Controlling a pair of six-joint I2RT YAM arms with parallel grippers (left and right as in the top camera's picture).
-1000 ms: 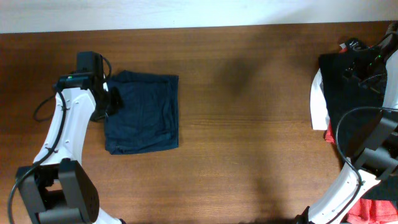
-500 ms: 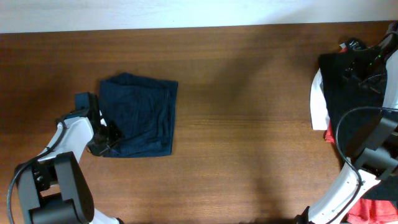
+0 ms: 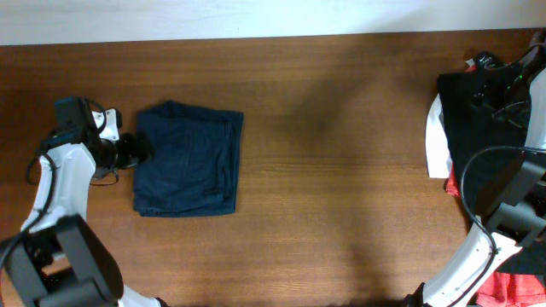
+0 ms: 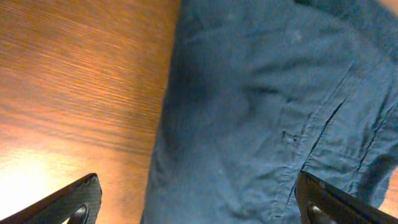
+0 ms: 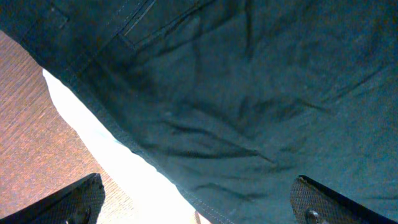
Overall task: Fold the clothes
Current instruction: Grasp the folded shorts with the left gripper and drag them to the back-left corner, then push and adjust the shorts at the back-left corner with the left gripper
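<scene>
Overhead, the navy garment point(image 3: 192, 162) lies just beside the spread left tool point(image 3: 139, 148).

Wide bare stretch of brown wooden table point(image 3: 341, 170) between the folded dark navy-blue fabric garment point(image 3: 189, 162) on the left and the heap at the right edge; free passage there, front to back. Narrower bare strips behind and in front of the navy garment. Left gripper point(image 3: 136, 149) at that garment's left edge, jaws wide apart; its white arm point(image 3: 60, 181) takes up the front-left corner. Right edge crowded: black fabric garment point(image 3: 469, 119) over a white one point(image 3: 437, 145), red-orange cloth point(image 3: 512, 290) at the front corner, right arm's white link point(image 3: 478, 254) and black cable point(image 3: 503, 149) looped above. Right gripper point(image 5: 199, 199) spread wide, close over black cloth.
</scene>
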